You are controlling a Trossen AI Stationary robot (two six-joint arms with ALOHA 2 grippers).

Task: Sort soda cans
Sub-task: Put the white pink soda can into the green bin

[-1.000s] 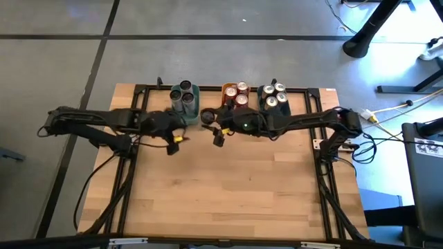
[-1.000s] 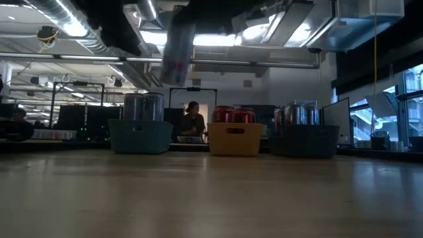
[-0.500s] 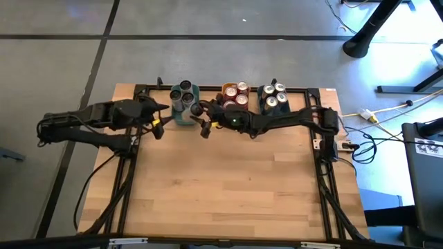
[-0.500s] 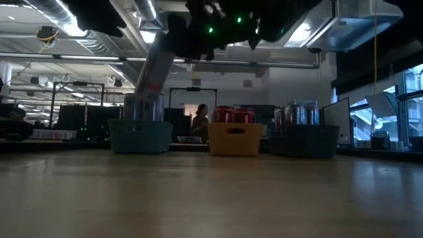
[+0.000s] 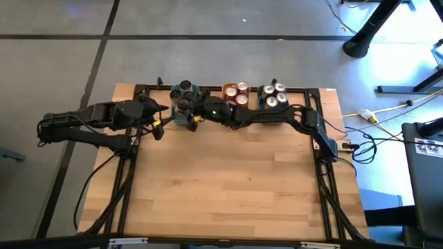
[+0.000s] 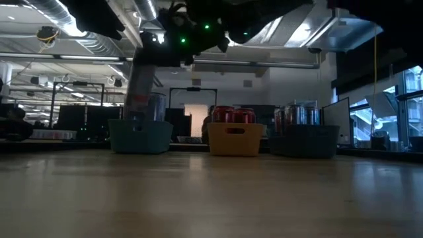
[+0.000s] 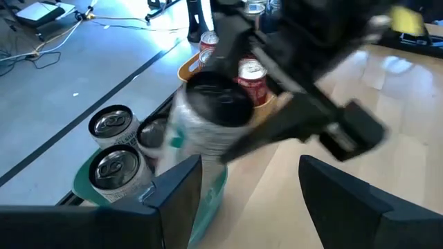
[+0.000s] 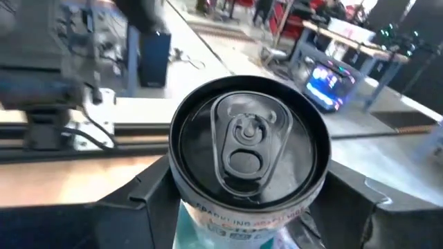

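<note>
The right claw (image 5: 185,111) is clamped around a silver-grey soda can (image 8: 248,155), held just above the teal bin (image 6: 141,137) at the bench's (image 5: 228,187) far edge, where other silver cans (image 7: 119,162) are parked. The left claw (image 5: 158,124) is spread apart, empty, just beside that bin.

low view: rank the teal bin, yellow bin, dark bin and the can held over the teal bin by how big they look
1. Dark bin, widest.
2. Teal bin, close behind; the gap is small enough to be unsure.
3. Yellow bin.
4. Held can in the right gripper, narrowest, though taller than any bin.
</note>
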